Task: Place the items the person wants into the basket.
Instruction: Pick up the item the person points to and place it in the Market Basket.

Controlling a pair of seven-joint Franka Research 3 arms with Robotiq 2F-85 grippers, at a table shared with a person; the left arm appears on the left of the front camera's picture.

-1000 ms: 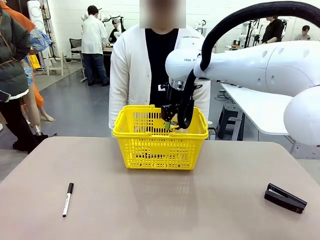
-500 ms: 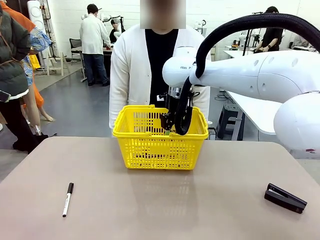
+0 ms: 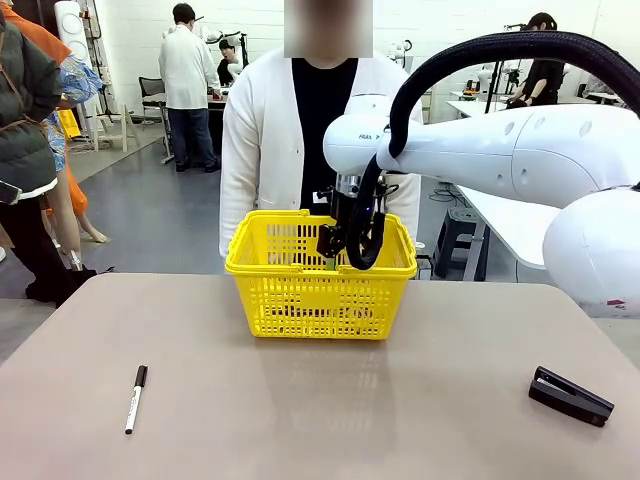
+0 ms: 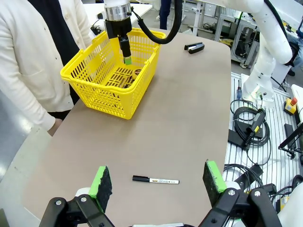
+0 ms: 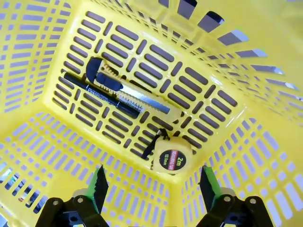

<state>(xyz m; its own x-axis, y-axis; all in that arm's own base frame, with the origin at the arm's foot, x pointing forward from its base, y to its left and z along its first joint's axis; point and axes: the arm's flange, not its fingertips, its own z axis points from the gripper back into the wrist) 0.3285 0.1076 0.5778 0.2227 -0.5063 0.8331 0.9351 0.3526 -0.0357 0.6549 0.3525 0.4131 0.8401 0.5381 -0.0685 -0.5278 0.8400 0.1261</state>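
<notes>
Hanging over the basket (image 3: 320,285) at the table's far edge, just in front of the person (image 3: 265,130): right gripper (image 5: 152,185), jaws spread wide and gripping nothing, fingers dipping past the rim. Lying on the basket floor directly below: tape measure (image 5: 172,158), loose between the green pads (image 5: 100,185) but touching neither. Resting beside it, side by side and touching: knife (image 5: 128,91) and pen (image 5: 102,95). Hovering high above the near table: left gripper (image 4: 158,182), jaws wide apart, empty. Sitting on the table (image 3: 330,400) outside the basket: marker (image 3: 135,397) near the left, stapler (image 3: 570,396) near the right.
</notes>
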